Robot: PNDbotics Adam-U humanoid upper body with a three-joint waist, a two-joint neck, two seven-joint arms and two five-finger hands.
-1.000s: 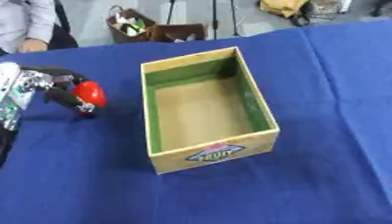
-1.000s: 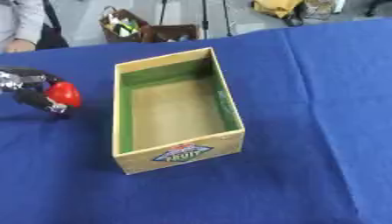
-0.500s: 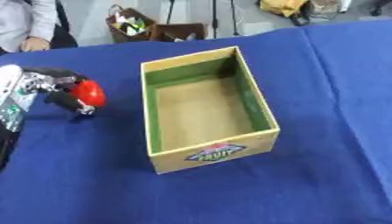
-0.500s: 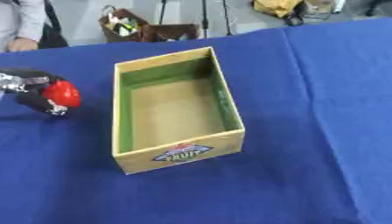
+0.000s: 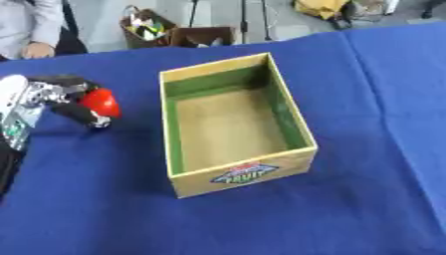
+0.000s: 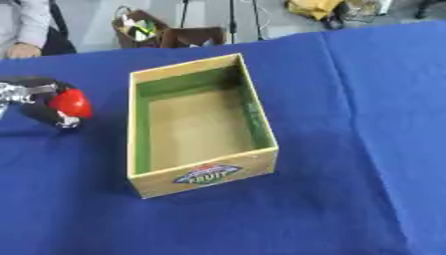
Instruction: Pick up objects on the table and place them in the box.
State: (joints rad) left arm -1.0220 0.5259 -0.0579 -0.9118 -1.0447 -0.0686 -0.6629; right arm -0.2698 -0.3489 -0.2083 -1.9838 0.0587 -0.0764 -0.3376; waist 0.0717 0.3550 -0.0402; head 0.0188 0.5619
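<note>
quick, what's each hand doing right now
Left hand: shut on a red object, left of the box.
Right hand: not in view.

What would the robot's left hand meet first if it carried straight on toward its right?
Probably the near long wall of the open wooden box; the left hand, curled round a red rounded object, points that way, though its height is unclear.

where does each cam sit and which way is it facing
Left eye view: in the head, looking down at the box on the blue table; the left robot hand, curled round a red thing, shows at the left edge.
Right eye view: beside it, same downward look; less of that arm shows.
Both share the box, hand and red thing; no right hand.
</note>
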